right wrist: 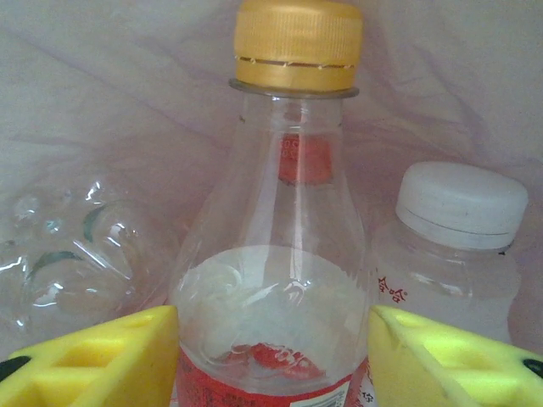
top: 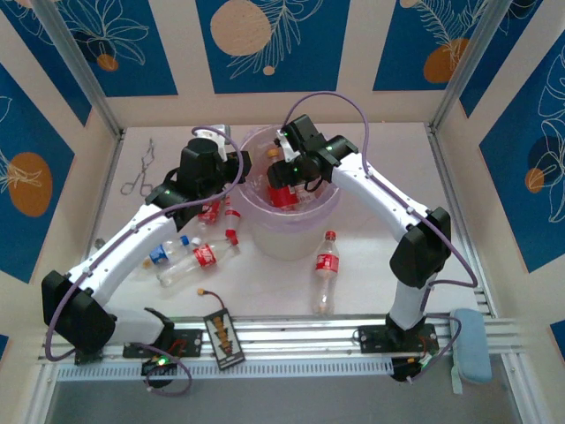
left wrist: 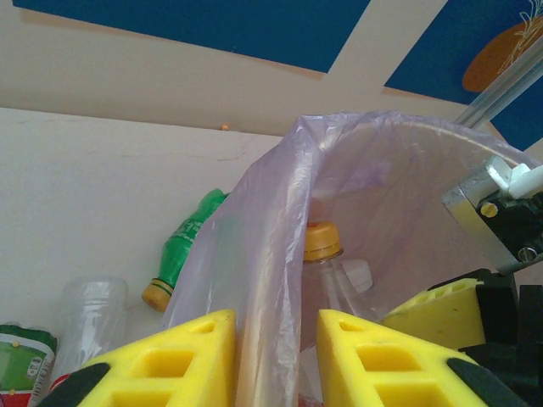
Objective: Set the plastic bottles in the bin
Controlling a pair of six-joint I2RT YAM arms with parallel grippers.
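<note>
The bin (top: 287,237), a round white bucket lined with a lilac bag, stands mid-table. My left gripper (top: 237,168) is shut on its left rim, with bag and wall (left wrist: 271,220) pinched between the yellow pads (left wrist: 277,339). My right gripper (top: 284,181) reaches down inside the bin, and its pads press both sides of a yellow-capped, red-labelled plastic bottle (right wrist: 280,280) held upright (right wrist: 273,339). That bottle's cap (left wrist: 323,242) also shows past the rim. A white-capped bottle (right wrist: 458,229) and a crushed clear one (right wrist: 76,254) lie in the bin.
Loose bottles lie on the table: a red-labelled one (top: 327,269) right of the bin, three red-labelled (top: 199,259) (top: 231,221) and a blue-labelled one (top: 163,253) under the left arm, and a green one (left wrist: 182,246) behind it. Metal forceps (top: 141,170) lie far left.
</note>
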